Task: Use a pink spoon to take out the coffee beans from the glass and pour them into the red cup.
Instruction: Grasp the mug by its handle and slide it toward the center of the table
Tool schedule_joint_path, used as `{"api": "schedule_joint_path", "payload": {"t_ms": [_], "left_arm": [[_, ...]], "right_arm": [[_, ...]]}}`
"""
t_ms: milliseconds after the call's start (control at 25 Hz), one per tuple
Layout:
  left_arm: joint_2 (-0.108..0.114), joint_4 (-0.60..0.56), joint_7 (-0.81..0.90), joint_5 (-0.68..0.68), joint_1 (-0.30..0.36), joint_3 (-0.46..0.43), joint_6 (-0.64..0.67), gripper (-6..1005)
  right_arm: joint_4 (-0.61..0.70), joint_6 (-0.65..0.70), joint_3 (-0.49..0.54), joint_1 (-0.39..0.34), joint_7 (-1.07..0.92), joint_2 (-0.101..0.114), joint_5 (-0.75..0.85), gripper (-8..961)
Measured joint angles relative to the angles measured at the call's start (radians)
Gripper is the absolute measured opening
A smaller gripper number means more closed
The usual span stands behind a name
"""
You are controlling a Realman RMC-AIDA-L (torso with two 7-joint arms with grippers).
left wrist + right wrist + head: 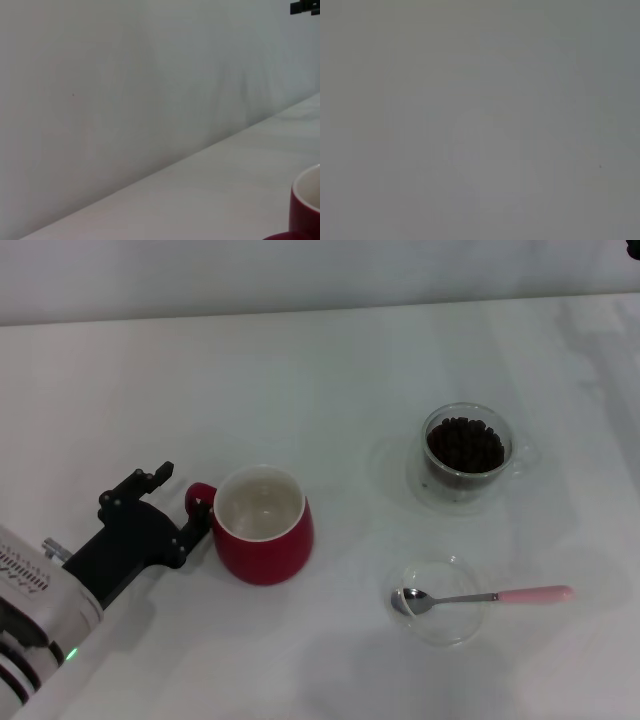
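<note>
Nothing is poured yet: the red cup (262,525) is empty, the glass (466,455) full, the pink spoon (482,596) untouched. The left end effector (180,502) stands open at its handle.

Red cup (306,207) cut off at left wrist view's edge — right wrist view blank grey.

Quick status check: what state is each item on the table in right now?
red cup: upright, empty, handle at the left pincer.
glass: upright, filled with coffee beans.
pink spoon: lying untouched, bowl in the glass dish.
left pincer: open around the cup's handle.
right pincer: out of view.
</note>
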State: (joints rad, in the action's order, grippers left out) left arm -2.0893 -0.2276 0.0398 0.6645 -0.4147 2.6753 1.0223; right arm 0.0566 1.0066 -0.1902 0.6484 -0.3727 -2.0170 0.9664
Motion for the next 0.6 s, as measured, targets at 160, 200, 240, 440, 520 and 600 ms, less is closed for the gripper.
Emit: {"api": "schedule_joint_path", "payload": {"t_ms": [160, 200, 240, 440, 520, 600], "left_arm": [[0.0, -0.015, 0.0, 0.0, 0.02, 0.0, 0.005, 584], [0.0, -0.021, 0.0, 0.001, 0.027, 0.0, 0.006, 634], [0.001, -0.029, 0.0, 0.001, 0.036, 0.0, 0.007, 683], [0.003, -0.049, 0.0, 0.001, 0.068, 0.0, 0.018, 683], [0.003, -0.05, 0.0, 0.002, 0.081, 0.0, 0.024, 683], [0.003, -0.051, 0.0, 0.002, 0.094, 0.0, 0.036, 683]], "right_arm": [[0.0, 0.0, 0.0, -0.002, 0.0, 0.0, 0.0, 874], [0.0, 0.0, 0.0, -0.002, 0.0, 0.0, 0.0, 874], [0.0, 0.0, 0.0, -0.002, 0.0, 0.0, 0.0, 874], [-0.002, 0.001, -0.001, -0.003, 0.0, -0.001, 0.0, 874], [-0.002, 0.002, -0.003, -0.003, 0.0, -0.002, 0.0, 874], [-0.003, 0.002, -0.005, -0.005, 0.0, -0.003, 0.0, 874]]}}
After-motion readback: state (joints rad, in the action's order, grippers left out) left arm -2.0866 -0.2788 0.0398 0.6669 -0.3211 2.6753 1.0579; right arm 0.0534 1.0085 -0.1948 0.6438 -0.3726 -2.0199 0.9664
